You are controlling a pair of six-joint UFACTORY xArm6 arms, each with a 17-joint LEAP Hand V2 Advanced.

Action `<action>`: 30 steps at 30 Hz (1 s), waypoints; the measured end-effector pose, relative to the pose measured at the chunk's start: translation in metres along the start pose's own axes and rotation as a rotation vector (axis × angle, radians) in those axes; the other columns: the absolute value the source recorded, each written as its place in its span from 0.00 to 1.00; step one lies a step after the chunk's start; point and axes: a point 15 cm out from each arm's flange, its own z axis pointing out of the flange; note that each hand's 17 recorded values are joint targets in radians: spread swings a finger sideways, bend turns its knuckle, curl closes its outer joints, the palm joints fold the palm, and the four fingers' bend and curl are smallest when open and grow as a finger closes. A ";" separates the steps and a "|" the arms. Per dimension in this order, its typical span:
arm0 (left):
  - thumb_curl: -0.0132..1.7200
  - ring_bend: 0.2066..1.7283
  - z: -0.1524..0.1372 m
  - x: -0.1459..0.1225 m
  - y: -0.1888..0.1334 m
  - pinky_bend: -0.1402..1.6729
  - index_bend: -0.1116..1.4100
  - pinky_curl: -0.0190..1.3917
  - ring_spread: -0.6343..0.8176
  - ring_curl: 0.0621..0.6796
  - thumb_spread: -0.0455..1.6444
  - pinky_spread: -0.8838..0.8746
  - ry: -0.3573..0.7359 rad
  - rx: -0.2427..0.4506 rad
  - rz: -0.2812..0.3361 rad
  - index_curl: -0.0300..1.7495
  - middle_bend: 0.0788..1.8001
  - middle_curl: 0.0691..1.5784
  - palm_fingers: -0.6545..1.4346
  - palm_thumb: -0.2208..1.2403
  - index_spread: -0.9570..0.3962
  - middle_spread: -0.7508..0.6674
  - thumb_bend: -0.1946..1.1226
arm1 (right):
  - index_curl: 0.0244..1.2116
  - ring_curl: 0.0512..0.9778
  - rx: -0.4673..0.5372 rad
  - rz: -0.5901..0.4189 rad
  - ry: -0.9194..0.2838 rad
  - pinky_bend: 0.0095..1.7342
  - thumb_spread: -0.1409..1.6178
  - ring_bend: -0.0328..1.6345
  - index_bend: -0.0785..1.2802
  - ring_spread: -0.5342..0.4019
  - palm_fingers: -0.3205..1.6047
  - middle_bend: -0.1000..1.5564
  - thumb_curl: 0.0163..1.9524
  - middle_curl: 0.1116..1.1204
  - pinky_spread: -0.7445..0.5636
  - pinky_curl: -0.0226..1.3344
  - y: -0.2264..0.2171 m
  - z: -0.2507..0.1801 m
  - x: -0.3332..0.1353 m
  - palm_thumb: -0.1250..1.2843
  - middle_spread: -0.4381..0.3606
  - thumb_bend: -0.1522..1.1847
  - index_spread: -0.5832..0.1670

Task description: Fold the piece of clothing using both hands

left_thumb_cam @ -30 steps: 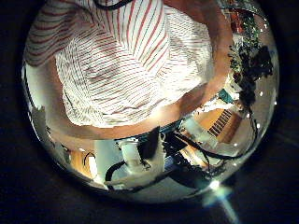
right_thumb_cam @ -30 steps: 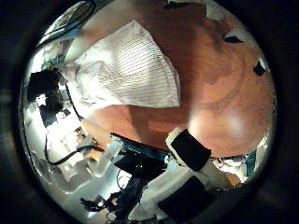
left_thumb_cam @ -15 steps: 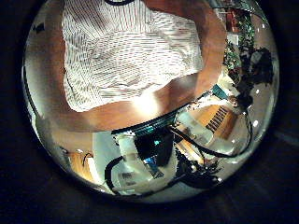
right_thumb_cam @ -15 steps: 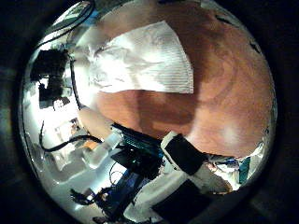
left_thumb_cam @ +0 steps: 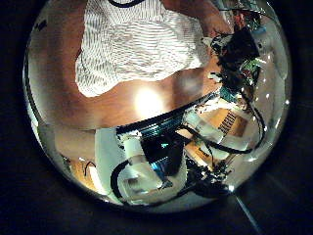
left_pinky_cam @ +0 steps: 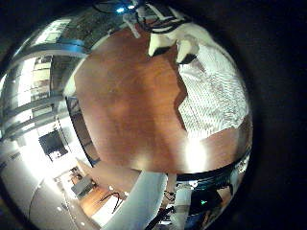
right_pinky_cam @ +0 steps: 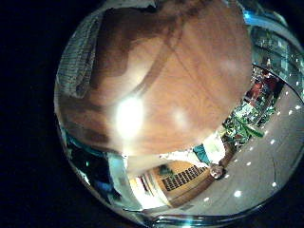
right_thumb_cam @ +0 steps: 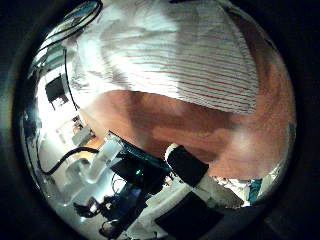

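Note:
A striped piece of clothing (right_thumb_cam: pixel 170 50) lies spread flat on the table (right_thumb_cam: pixel 200 120) and fills much of the right thumb side palm view, so it is close to that palm. In the left thumb side palm view the garment (left_thumb_cam: pixel 137 44) lies farther off, and a hand (left_thumb_cam: pixel 235 54) of dark parts sits at its edge. The cloth (left_pinky_cam: pixel 211 91) shows beside bare table (left_pinky_cam: pixel 125 96) in the left little finger side view. Only its rim (right_pinky_cam: pixel 81 57) shows in the right little finger side view. I cannot see how either hand's fingers stand.
A broad bare stretch of tabletop (right_pinky_cam: pixel 161 76) lies beside the garment. The table's edge (left_thumb_cam: pixel 147 122) runs close under the left palm, with room furniture beyond it.
The right palm has come closer to the garment, which now fills far more of its view. The left palm's view has shifted, the cloth looks smaller, and a hand has appeared at its edge.

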 end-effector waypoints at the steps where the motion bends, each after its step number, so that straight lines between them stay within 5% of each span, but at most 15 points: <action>1: 0.19 0.29 0.001 0.001 0.002 0.35 0.15 0.24 0.82 0.25 0.51 0.81 0.001 -0.001 0.002 0.13 0.05 0.10 0.26 0.18 0.78 0.92 0.12 | 0.26 0.24 -0.010 -0.003 0.009 0.27 0.71 0.34 0.19 0.62 0.24 0.22 0.17 0.26 0.82 0.24 -0.001 0.004 0.000 0.49 0.46 0.10 0.31; 8: 0.19 0.28 0.016 0.014 0.014 0.34 0.16 0.24 0.82 0.24 0.52 0.81 -0.006 -0.023 0.033 0.12 0.05 0.09 0.26 0.18 0.78 0.92 0.12 | 0.27 0.26 -0.053 -0.007 0.044 0.24 0.69 0.41 0.21 0.46 0.39 0.25 0.18 0.28 0.74 0.21 0.007 0.023 0.008 0.55 0.42 0.11 0.35; 12: 0.19 0.27 0.033 0.024 0.029 0.34 0.16 0.23 0.82 0.24 0.54 0.81 -0.003 -0.061 0.062 0.12 0.05 0.09 0.27 0.19 0.78 0.91 0.13 | 0.29 0.32 -0.096 -0.003 0.048 0.37 0.69 0.54 0.20 0.30 0.70 0.34 0.20 0.34 0.45 0.23 0.028 0.043 0.012 0.62 0.30 0.11 0.26; 15: 0.19 0.27 0.050 0.033 0.044 0.33 0.16 0.23 0.82 0.24 0.56 0.81 -0.001 -0.091 0.087 0.13 0.05 0.09 0.27 0.21 0.77 0.91 0.13 | 0.37 0.41 -0.086 0.004 0.038 0.46 0.69 0.61 0.30 0.28 0.84 0.44 0.21 0.44 0.34 0.29 0.045 0.060 0.016 0.66 0.25 0.11 0.20; 23: 0.18 0.26 0.064 0.061 0.065 0.33 0.17 0.23 0.82 0.23 0.62 0.81 -0.024 -0.103 0.164 0.13 0.06 0.09 0.28 0.24 0.77 0.90 0.13 | 0.59 0.56 0.130 0.116 0.001 0.66 0.72 0.73 0.59 0.29 0.79 0.65 0.22 0.63 0.33 0.42 0.096 0.081 0.058 0.74 0.24 0.12 0.17; 30: 0.18 0.26 0.083 0.085 0.071 0.32 0.17 0.23 0.82 0.24 0.65 0.81 -0.045 -0.136 0.220 0.14 0.06 0.10 0.28 0.26 0.77 0.89 0.13 | 0.71 0.64 0.214 0.243 -0.018 0.74 0.77 0.80 0.68 0.29 0.73 0.72 0.23 0.72 0.35 0.49 0.142 0.075 0.117 0.76 0.25 0.11 0.20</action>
